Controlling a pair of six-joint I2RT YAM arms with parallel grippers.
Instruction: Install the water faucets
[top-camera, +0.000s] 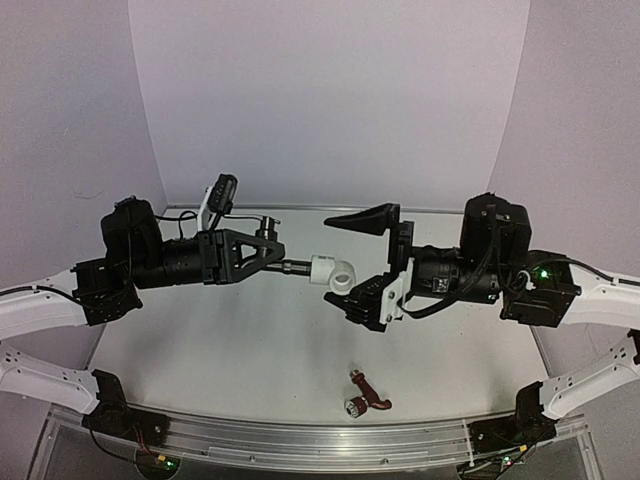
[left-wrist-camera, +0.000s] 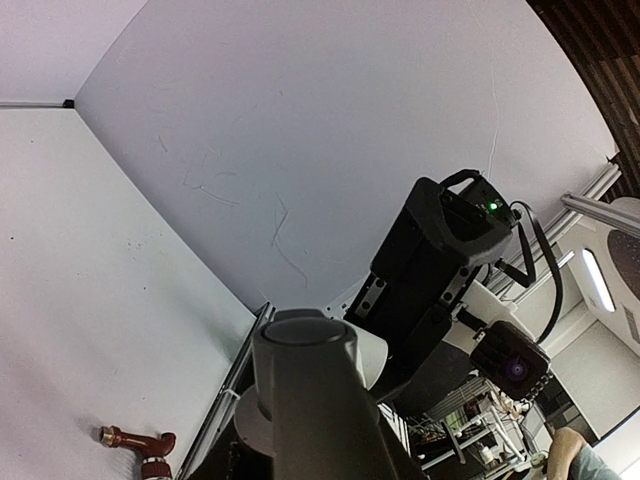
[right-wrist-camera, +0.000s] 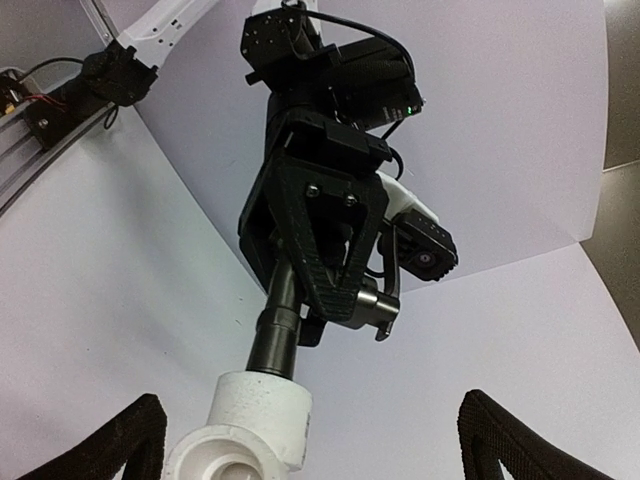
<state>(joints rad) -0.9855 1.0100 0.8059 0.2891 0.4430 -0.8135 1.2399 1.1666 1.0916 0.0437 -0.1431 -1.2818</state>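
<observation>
The left gripper (top-camera: 270, 252) is squeezing narrow on the dark grey faucet (top-camera: 287, 264) and is holding it up in the air over the table (top-camera: 200, 340). This faucet is looking like a short dark tube lying sideways, with a thin handle (top-camera: 268, 222) sticking out toward 12 o'clock in the top view. Its far end is sitting inside a white elbow pipe fitting (top-camera: 334, 272), which is hanging at the faucet's 3 o'clock end, off the table. In the right wrist view the dark grey faucet (right-wrist-camera: 280, 330) is running from the left gripper's black fingers (right-wrist-camera: 330, 260) down into the round white fitting. The right gripper (top-camera: 332, 260) is standing wide open and is holding nothing. It is reaching in from 3 o'clock, with one finger (top-camera: 365, 219) at the fitting's 12 o'clock and the other at its 6 o'clock, so the fitting is sitting between them. I cannot tell if the lower finger is touching the fitting. The reddish-brown faucet (top-camera: 366, 399) is lying on the table at 6 o'clock from the fitting, near the front edge and well apart from both grippers. It is small and bent, with a silvery round end (top-camera: 352, 406). In the left wrist view it (left-wrist-camera: 140, 442) is lying low at 7 o'clock on the white table.
</observation>
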